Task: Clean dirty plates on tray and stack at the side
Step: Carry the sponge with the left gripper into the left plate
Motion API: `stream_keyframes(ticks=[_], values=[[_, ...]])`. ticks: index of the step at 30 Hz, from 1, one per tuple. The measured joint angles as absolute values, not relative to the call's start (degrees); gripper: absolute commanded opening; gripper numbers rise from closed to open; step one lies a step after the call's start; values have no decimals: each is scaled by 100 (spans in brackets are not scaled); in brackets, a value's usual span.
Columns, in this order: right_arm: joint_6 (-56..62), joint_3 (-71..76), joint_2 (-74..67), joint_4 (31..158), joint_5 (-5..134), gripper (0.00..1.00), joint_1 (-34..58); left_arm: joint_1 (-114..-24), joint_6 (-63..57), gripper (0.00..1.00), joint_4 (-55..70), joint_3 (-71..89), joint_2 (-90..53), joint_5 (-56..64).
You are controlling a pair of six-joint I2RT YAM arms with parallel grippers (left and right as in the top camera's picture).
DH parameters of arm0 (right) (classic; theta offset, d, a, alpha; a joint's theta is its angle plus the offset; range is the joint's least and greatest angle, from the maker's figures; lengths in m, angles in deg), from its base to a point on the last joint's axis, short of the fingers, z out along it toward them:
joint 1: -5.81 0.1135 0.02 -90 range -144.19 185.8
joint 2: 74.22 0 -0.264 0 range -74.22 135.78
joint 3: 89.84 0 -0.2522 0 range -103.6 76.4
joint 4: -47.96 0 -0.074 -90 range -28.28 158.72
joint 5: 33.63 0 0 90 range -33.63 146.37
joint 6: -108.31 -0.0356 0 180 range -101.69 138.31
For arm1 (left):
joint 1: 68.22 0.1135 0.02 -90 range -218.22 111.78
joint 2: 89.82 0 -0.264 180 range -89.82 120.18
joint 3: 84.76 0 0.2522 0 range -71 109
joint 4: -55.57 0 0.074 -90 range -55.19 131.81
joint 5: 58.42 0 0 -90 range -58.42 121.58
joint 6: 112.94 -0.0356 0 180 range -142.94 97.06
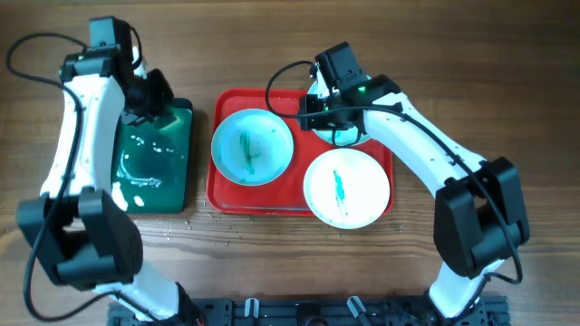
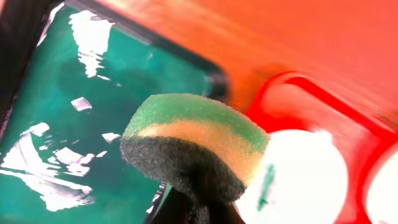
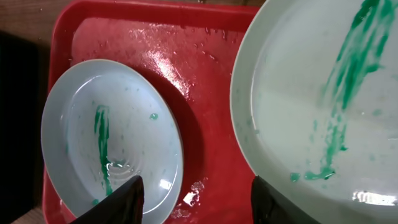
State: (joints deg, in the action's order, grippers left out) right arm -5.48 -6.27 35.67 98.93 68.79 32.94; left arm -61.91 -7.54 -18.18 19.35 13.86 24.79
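The red tray [image 1: 220,172] holds three plates with teal-green streaks: a pale-blue one [image 1: 252,145] at left, a white one [image 1: 347,187] at front right, and one [image 1: 349,136] at back right, partly hidden under my right arm. My right gripper [image 1: 314,107] hovers open and empty over the tray's back. In the right wrist view it [image 3: 199,205] is above bare wet tray [image 3: 205,124] between two plates [image 3: 112,137] [image 3: 323,106]. My left gripper [image 1: 149,98] is shut on a green-yellow sponge [image 2: 193,143] above the green tray.
A smaller dark green tray [image 1: 154,158] with water and white reflections lies left of the red tray; it also shows in the left wrist view [image 2: 93,93]. Wood table [image 1: 507,91] surrounds both trays. The red tray's rim [image 2: 292,93] and a plate [image 2: 305,180] show beyond the sponge.
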Motion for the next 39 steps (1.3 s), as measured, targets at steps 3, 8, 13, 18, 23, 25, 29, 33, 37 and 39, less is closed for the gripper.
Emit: stream_keyframes(ticks=[3, 8, 13, 18, 23, 25, 29, 33, 37, 39], values=[[-657, -654, 3801, 9838, 7137, 47, 3294, -6382, -863, 4, -1844, 1950, 1307, 2322], [-826, -662, 4489, 9759, 7601, 44, 3294, -6832, -935, 4, -1868, 1950, 1379, 2202], [-874, -665, 4734, 9567, 7867, 43, 3294, -7256, -946, 4, -1857, 1950, 1382, 2162], [-952, -665, 4802, 9342, 7994, 28, 3294, -7332, -1101, 4, -1737, 1872, 1382, 2162], [-1112, -665, 4859, 9246, 8036, 26, 3331, -7332, -1305, 4, -1309, 1605, 1384, 2162], [-1193, -669, 4863, 9246, 8033, 25, 3386, -7332, -1333, 4, -1180, 1478, 1386, 2160], [-1328, -713, 4927, 9224, 8012, 7, 3585, -7354, -1355, 4, -828, 1146, 1390, 2162], [-1409, -719, 4972, 9222, 8038, 4, 3646, -7459, -1344, 4, -343, 768, 1390, 2162], [-1449, -721, 4977, 9222, 8036, 4, 3646, -7623, -1344, 4, 379, 331, 1395, 2195], [-1449, -721, 4977, 9224, 8036, 4, 3646, -7726, -1342, 4, 650, 121, 1403, 2300]])
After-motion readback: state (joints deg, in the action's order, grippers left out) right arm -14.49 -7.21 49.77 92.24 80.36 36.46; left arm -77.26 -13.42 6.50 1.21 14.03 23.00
